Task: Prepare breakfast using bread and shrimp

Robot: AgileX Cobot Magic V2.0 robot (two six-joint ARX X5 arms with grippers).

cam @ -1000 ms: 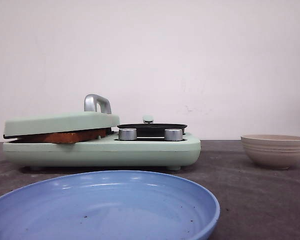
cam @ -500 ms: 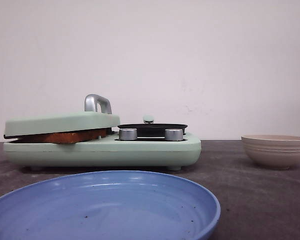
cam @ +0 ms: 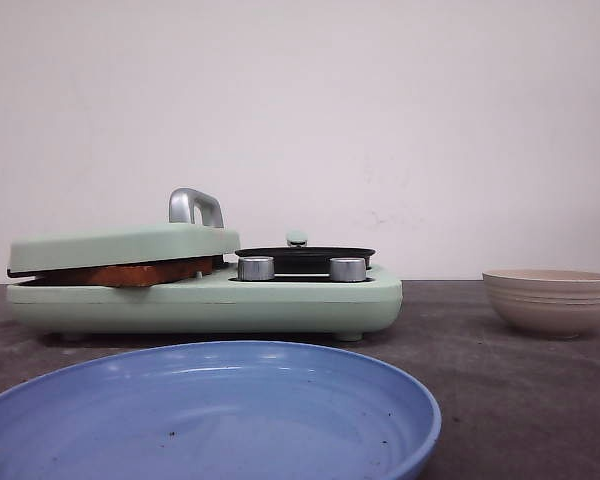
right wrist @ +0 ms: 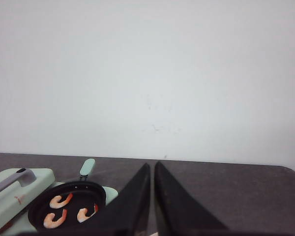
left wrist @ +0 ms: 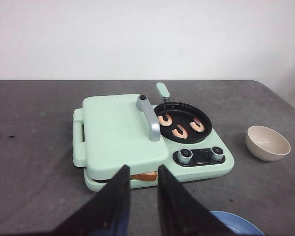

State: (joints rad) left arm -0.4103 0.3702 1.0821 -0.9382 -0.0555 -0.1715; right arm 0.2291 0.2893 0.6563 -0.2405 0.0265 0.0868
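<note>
On the dark grey worktop (left wrist: 34, 162), a mint-green breakfast cooker (left wrist: 152, 142) with its flat hinged lid (left wrist: 120, 132) down and a silver bar handle (left wrist: 148, 118) across the lid's edge. Pinched between lid and base, a browned slice of bread (cam: 130, 272), only the crust edge peeking out at the cooker's near side (left wrist: 142, 177). Beside the lid on the same cooker, a small round black pan (left wrist: 183, 122) with a mint stub handle, holding three curved orange-pink shrimp (left wrist: 180, 131) (right wrist: 60, 201). Just in front of the pan, two silver round knobs (cam: 255, 268). Well apart from the cooker on the pan's side, a beige ribbed bowl (left wrist: 267, 142) (cam: 550, 300). Near the cooker's front, a wide blue plate (cam: 210, 415).

Above and in front of the cooker, the left claw (left wrist: 141, 189), black fingers slightly parted, gripping nothing. Up past the pan side of the cooker, the right claw (right wrist: 152, 194), fingers nearly together with only a thin gap, also empty.
</note>
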